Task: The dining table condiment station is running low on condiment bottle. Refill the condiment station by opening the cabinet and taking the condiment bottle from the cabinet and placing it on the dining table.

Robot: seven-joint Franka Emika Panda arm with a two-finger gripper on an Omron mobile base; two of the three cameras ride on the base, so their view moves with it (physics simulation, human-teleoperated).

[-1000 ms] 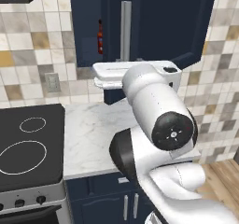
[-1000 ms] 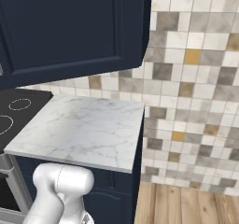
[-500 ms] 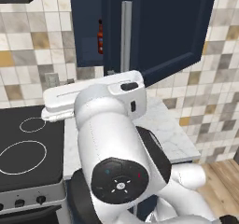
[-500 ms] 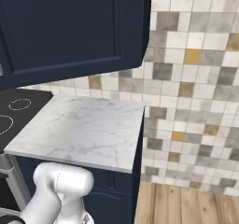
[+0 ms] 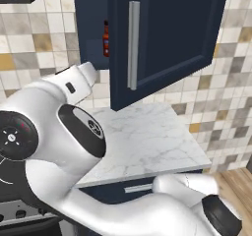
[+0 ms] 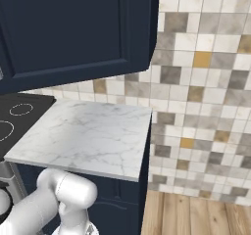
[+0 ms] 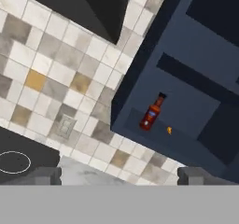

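Condiment bottle (image 7: 151, 114) near shelf edge (cabinet (image 5: 162, 38) open).

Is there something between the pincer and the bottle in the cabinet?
Nothing visible. In the hand view the pincer is open and faces the bottle, which stands on the cabinet shelf with a small orange-yellow thing beside it. The door is swung open, off to the side of the opening.

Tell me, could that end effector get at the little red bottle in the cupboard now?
Probably yes: the cupboard door is swung open, the bottle stands on the shelf with a small orange-yellow thing beside it, and the open end effector faces it with nothing between.
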